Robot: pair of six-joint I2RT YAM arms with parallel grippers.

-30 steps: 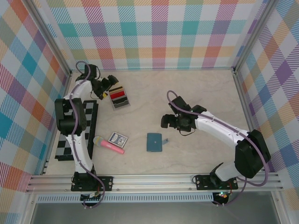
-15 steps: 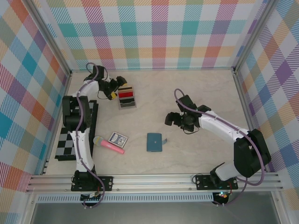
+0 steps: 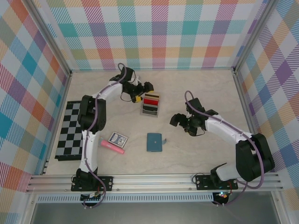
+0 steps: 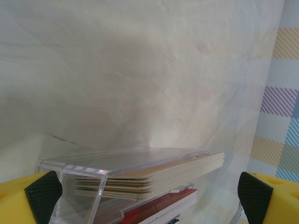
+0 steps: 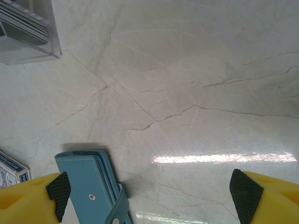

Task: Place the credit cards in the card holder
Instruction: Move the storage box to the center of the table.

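Note:
The credit cards [image 3: 151,103] lie as a stepped stack, tan, red, black and grey, in a clear plastic tray [image 4: 93,170] on the table. My left gripper [image 3: 143,93] reaches in from the far left, its yellow fingers [image 4: 28,196] spread across the tray's width and wide open. Seen from the left wrist, tan cards [image 4: 159,175] sit above red ones [image 4: 159,209]. The teal card holder [image 3: 154,142] lies shut at mid-table, its snap strap to the right. My right gripper [image 3: 180,120] hovers open to the right of and beyond it, with the holder [image 5: 91,186] by its left finger.
A blue-and-white playing-card box [image 3: 117,138] and a pink stick [image 3: 112,146] lie left of the holder. A checkered board [image 3: 70,130] covers the table's left side. Plaid walls close in the far and side edges. The tray's corner [image 5: 28,35] appears at the top left of the right wrist view.
My left gripper has swung right across the far table, and the tray of cards has travelled with it toward the middle. My right gripper has drifted slightly right.

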